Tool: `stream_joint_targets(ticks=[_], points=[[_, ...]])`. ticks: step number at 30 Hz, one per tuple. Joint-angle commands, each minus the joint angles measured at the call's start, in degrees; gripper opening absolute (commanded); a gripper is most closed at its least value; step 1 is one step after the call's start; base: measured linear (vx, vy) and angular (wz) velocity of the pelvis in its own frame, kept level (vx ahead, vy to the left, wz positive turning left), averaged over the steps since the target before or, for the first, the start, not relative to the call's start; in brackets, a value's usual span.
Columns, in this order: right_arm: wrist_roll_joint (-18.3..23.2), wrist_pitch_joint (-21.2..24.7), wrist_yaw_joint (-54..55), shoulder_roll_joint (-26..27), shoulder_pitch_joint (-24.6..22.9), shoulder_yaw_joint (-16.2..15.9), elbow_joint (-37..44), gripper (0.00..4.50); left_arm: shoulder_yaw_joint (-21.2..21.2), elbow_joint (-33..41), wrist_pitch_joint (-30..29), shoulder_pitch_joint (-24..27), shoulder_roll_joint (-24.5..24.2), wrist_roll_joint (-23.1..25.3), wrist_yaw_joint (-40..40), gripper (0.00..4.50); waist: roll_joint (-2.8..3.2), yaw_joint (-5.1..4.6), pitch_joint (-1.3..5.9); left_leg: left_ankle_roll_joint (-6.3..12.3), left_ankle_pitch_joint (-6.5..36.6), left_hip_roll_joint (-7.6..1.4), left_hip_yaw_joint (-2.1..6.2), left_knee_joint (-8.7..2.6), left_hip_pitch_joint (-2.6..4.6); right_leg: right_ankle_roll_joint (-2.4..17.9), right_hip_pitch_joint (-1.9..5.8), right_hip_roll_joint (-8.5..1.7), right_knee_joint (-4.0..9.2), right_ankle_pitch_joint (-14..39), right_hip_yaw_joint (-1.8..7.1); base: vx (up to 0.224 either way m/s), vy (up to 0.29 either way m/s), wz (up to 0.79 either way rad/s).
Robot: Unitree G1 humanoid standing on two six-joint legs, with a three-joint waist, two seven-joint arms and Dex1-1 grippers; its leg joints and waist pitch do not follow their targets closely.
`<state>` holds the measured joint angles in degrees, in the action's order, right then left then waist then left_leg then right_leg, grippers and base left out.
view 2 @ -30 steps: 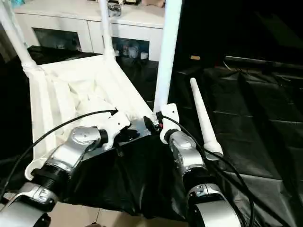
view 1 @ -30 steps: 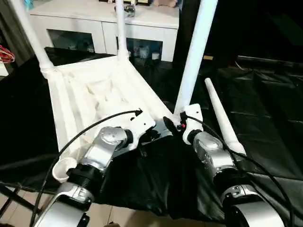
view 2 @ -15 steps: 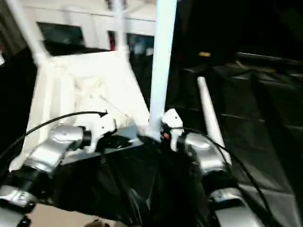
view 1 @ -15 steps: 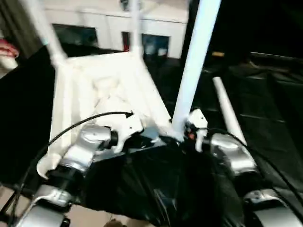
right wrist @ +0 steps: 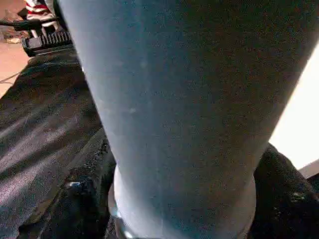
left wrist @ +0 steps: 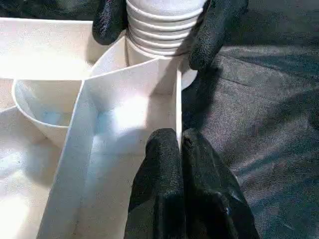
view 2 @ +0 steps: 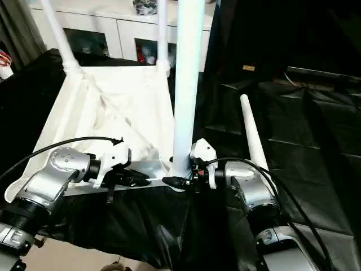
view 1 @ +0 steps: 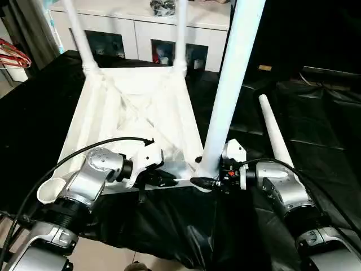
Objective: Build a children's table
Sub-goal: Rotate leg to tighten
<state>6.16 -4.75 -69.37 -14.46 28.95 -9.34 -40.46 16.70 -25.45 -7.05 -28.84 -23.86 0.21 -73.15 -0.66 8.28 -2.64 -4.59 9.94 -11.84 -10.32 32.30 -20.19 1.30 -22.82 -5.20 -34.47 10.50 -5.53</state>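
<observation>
- Upturned tabletop (view 1: 135, 113) fills the frame's centre-left on black sheeting (view 1: 316, 135).
- Upright leg (view 1: 228, 96) stands at its near right corner; right gripper (left wrist: 159, 25) clasps the base.
- Loose leg (view 1: 273, 135) lies right.
- Left gripper (left wrist: 180, 164), pinched narrow, grips the tabletop's edge wall.

A black sheet (view 1: 316, 130) covered the desk before me, wrinkled and glossy across the right of the frame. At the top stood a white cabinet (view 1: 141, 34) with glass doors, small items behind them. Pale floor (view 1: 107, 262) showed at the bottom left.
</observation>
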Motion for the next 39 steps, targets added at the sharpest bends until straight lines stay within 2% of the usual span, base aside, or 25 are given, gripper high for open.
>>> stream_joint_targets(ticks=[1,3,4,6,7,9,10,11,13,14,15,16,18,19,21,23,24,25,26,28,30,33,34,36,39], points=[[-0.91,1.50,-2.52,1.81,-1.53,-3.84,0.98,2.96,2.34,1.19,0.30,0.16,1.61,-0.05,0.56,0.00,0.05,-0.01,3.50,2.40,11.40,-1.89,0.30,-3.48,0.22,11.88,2.89,-3.57,3.44,9.56,3.10,0.000,0.000,0.00],[-0.93,1.61,-2.24,1.96,-1.58,-3.74,0.88,2.86,2.36,1.17,0.24,0.18,1.69,0.00,0.71,0.00,0.07,-0.02,3.51,2.47,11.43,-1.87,0.28,-3.46,0.21,12.09,2.89,-3.57,3.41,9.08,3.07,0.000,0.000,0.00],[-1.46,1.93,0.17,2.82,-1.70,-3.12,0.07,2.78,2.46,0.85,-0.13,0.24,2.40,0.61,1.91,0.00,0.28,-0.07,3.42,2.24,12.14,-1.88,0.29,-3.53,0.19,12.02,2.87,-3.61,3.57,9.93,3.07,0.000,0.000,0.00],[-1.94,1.63,2.57,3.49,-1.67,-2.67,-0.62,2.77,2.34,0.36,-0.64,0.07,3.10,1.18,3.64,0.00,0.21,-0.10,3.24,1.71,13.71,-1.86,0.31,-3.69,0.31,11.44,2.79,-3.68,3.91,12.63,3.10,0.000,0.000,0.00],[-2.65,1.37,6.53,4.45,-1.39,-2.02,-1.71,2.76,1.91,-0.57,-1.22,-0.34,4.22,1.90,6.51,0.00,0.40,-0.17,3.15,1.24,14.27,-1.90,0.36,-3.82,0.40,11.16,2.67,-3.79,4.06,13.87,3.18,0.000,0.000,0.00],[-3.45,1.00,14.10,6.34,-0.67,-0.53,-3.83,2.75,0.85,-2.26,-2.11,-1.17,6.41,2.99,12.10,0.00,0.36,-0.54,2.57,-0.37,19.02,-1.73,0.61,-4.18,0.95,8.83,2.27,-4.00,5.26,23.60,3.04,-0.027,-0.002,0.01],[-3.61,1.03,16.36,6.90,-0.43,-0.03,-4.42,2.75,0.48,-2.73,-2.31,-1.43,7.06,3.24,13.76,0.00,0.29,-0.64,2.51,-0.79,20.96,-1.57,0.75,-4.13,1.40,7.31,2.07,-4.16,5.92,28.60,2.91,0.000,0.000,0.00],[-3.75,1.81,22.07,8.27,0.41,1.41,-6.11,2.74,-0.30,-3.87,-2.82,-2.15,8.44,3.83,17.49,0.00,0.44,-0.71,2.37,-1.11,21.49,-1.59,0.88,-4.16,1.50,6.78,2.04,-4.34,6.17,29.96,2.98,0.000,0.000,0.00],[-4.15,2.21,29.46,10.41,1.24,2.89,-8.05,2.74,-1.45,-5.73,-4.06,-3.40,10.64,4.71,23.29,0.00,0.37,-1.29,2.00,-1.74,24.99,-1.42,1.29,-4.40,1.72,4.47,1.92,-4.14,6.84,35.24,2.33,-0.030,0.007,-0.04],[-4.12,2.78,32.74,11.63,1.51,3.63,-8.74,2.74,-1.94,-6.38,-4.77,-3.95,11.70,5.09,25.99,0.00,0.42,-1.66,1.99,-1.99,26.86,-1.13,1.44,-4.17,2.28,2.91,1.66,-4.22,7.59,38.52,1.83,-0.061,0.014,-0.08],[-4.12,2.78,32.74,11.63,1.51,3.63,-8.74,2.74,-1.94,-6.38,-4.77,-3.95,11.70,5.09,25.99,0.00,0.36,-1.90,2.10,-1.87,27.00,-1.07,1.57,-4.14,2.29,2.51,1.76,-4.33,7.80,38.97,1.67,-0.055,0.020,-0.06],[-4.07,3.11,34.26,12.29,1.57,3.97,-8.96,2.73,-2.17,-6.61,-5.19,-4.20,12.25,5.28,27.36,0.00,0.44,-2.20,2.15,-1.36,27.01,-1.07,1.73,-4.25,2.00,2.04,1.98,-4.24,7.96,38.60,1.46,0.000,0.000,0.00],[-4.32,3.26,38.42,14.39,1.81,4.43,-9.38,2.73,-2.90,-6.94,-6.47,-4.84,14.05,5.48,30.70,0.00,0.70,-2.29,2.31,-0.69,26.95,-1.18,1.71,-4.46,2.20,2.30,1.96,-4.18,8.24,36.37,1.25,0.000,0.000,0.00],[-4.71,2.77,41.48,15.88,2.05,4.65,-9.80,2.73,-3.18,-7.02,-7.07,-5.16,15.32,5.68,32.47,0.00,0.70,-2.39,2.17,-0.72,27.06,-1.25,1.71,-4.58,2.05,2.49,1.85,-4.12,8.19,35.85,1.36,0.000,0.000,0.00],[-4.80,1.79,42.83,17.00,2.23,4.93,-10.22,3.43,-3.07,-6.98,-7.03,-5.25,16.29,5.93,32.99,0.00,0.78,-2.54,2.10,-0.93,28.89,-1.18,1.81,-4.57,2.35,2.36,1.65,-4.12,8.39,36.29,1.11,0.000,0.000,0.00],[-3.43,1.05,42.21,17.97,2.29,6.17,-10.30,3.46,-2.30,-6.46,-6.25,-4.85,16.89,5.93,31.45,0.00,0.79,-2.65,2.21,-0.66,28.92,-1.25,1.91,-4.77,2.01,2.33,1.95,-4.23,8.31,35.24,1.15,0.000,0.000,0.00],[-3.18,1.03,42.00,18.06,2.30,6.37,-10.29,3.53,-2.20,-6.37,-6.16,-4.78,16.93,5.91,31.19,0.00,0.84,-2.82,2.23,-0.52,28.54,-1.33,2.04,-5.09,1.48,2.47,2.36,-4.19,8.06,33.88,1.19,0.000,0.000,0.00],[-2.83,0.76,41.55,17.94,2.39,6.61,-10.20,3.65,-1.77,-5.96,-5.45,-4.45,16.70,5.78,30.20,0.00,1.00,-2.83,2.32,-0.55,28.41,-1.42,2.11,-5.19,1.44,2.69,2.44,-4.25,7.98,33.02,1.25,0.000,0.000,0.00],[-2.83,0.76,41.55,17.94,2.39,6.61,-10.20,3.79,-1.77,-5.96,-5.45,-4.45,16.70,5.78,30.20,0.00,0.97,-2.94,2.35,-0.53,28.23,-1.50,2.02,-5.24,1.48,3.41,2.29,-4.19,7.84,31.16,1.45,0.000,0.000,0.00],[-2.68,0.31,40.60,17.25,2.52,6.42,-9.81,3.98,-1.13,-5.17,-4.82,-3.87,16.01,5.45,28.60,0.00,0.79,-2.96,2.24,-0.19,28.62,-1.34,1.68,-5.04,1.94,4.55,1.79,-4.15,7.86,30.69,1.81,0.000,0.000,0.00],[-2.90,-0.23,38.20,15.72,2.55,5.69,-8.94,4.17,-0.44,-3.79,-4.18,-2.89,14.59,4.71,25.49,0.00,0.77,-2.87,2.26,0.23,27.28,-1.36,1.67,-5.13,1.57,4.73,2.03,-4.28,7.72,30.54,1.99,0.000,0.000,0.00],[-2.87,-0.40,36.28,14.85,2.46,5.40,-8.31,4.17,-0.13,-3.02,-3.97,-2.32,13.73,4.37,23.76,0.00,0.76,-2.94,2.42,0.46,25.46,-1.52,1.64,-5.20,1.20,5.56,2.31,-4.30,7.28,28.11,2.22,0.000,0.000,0.00],[-2.70,-1.01,30.79,12.58,1.92,4.34,-6.67,4.17,0.41,-1.67,-3.18,-1.35,11.93,3.66,20.19,0.00,0.83,-2.74,2.61,0.78,24.01,-1.62,1.47,-5.10,1.16,6.65,2.44,-4.17,6.81,24.86,2.43,0.000,0.000,0.00],[-2.74,-1.42,29.15,11.87,1.76,4.01,-6.27,4.17,0.53,-1.34,-2.83,-1.10,11.48,3.50,19.19,0.00,0.71,-2.84,2.76,1.17,21.47,-1.72,1.21,-5.08,0.80,8.28,2.60,-4.01,6.18,20.44,2.74,0.000,0.000,0.00],[-1.53,-1.74,19.99,9.14,0.66,2.56,-3.65,4.17,1.15,-0.02,-2.45,-0.31,9.55,2.92,14.82,0.00,0.63,-2.56,2.93,2.01,19.40,-1.67,0.73,-4.66,0.98,9.94,2.49,-3.91,5.86,17.80,2.99,0.019,-0.008,0.03]])
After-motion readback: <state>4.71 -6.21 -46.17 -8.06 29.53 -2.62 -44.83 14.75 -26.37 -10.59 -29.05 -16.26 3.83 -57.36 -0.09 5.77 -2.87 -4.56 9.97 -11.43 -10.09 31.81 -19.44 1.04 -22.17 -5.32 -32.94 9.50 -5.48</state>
